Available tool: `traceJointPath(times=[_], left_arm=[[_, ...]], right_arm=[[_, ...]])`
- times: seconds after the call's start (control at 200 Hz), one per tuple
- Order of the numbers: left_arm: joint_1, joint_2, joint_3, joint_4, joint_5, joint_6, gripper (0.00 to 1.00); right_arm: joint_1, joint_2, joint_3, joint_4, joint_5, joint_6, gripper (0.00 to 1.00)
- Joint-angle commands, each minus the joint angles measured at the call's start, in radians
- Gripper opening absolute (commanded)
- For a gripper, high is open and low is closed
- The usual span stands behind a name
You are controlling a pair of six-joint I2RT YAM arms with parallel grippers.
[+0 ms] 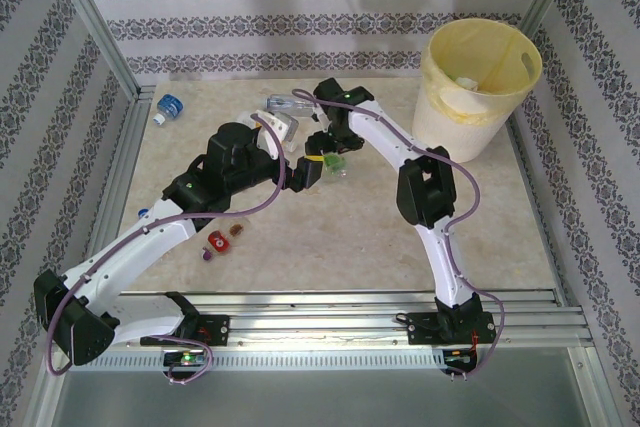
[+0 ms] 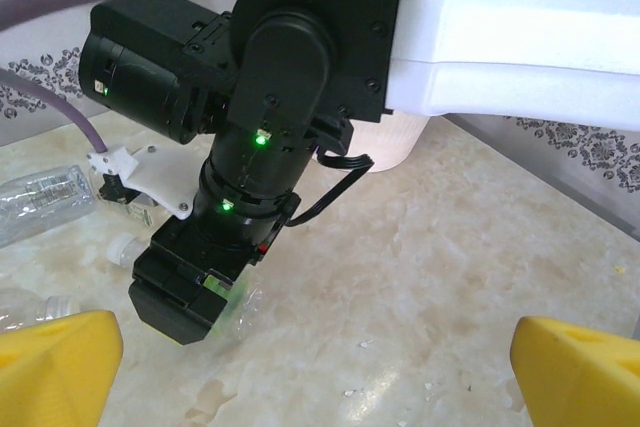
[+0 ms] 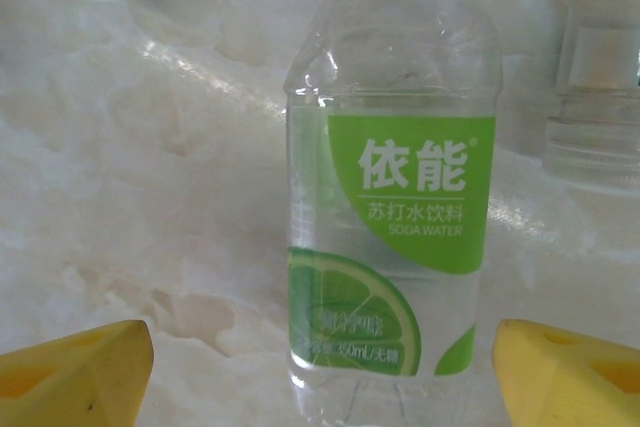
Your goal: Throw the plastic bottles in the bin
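Pale marbled tabletop, patterned wallpaper around: right gripper, jaws apart, flanks a green-labelled bottle; left gripper gapes nearby; bin far-right.

The bin, a big round pale-yellow bucket with cut-out handle holes near its rim, stands upright at the far right corner of the desk, with something pale inside it. Well to the left of the bin, a green-labelled bottle of clear plastic, printed with a lime slice, lies flat. Further from the bin lie a clear crumpled bottle, a blue-labelled bottle and, nearer the front, a red-labelled bottle.
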Motion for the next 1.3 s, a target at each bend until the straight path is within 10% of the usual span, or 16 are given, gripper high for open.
traceJointPath(times=[0.0, 0.694, 1.299], left_arm=[[0.014, -0.03, -0.009, -0.016, -0.014, 0.011, 1.0], [0.014, -0.04, -0.034, -0.006, -0.025, 0.01, 1.0], [0.022, -0.026, -0.061, 0.043, -0.019, 0.002, 1.0]], right_arm=[[0.007, 0.026, 0.045, -0.048, 0.054, -0.028, 0.88], [0.006, 0.172, 0.179, -0.059, 0.058, 0.003, 0.8], [0.0, 0.049, 0.105, -0.048, 0.005, -0.029, 0.41]])
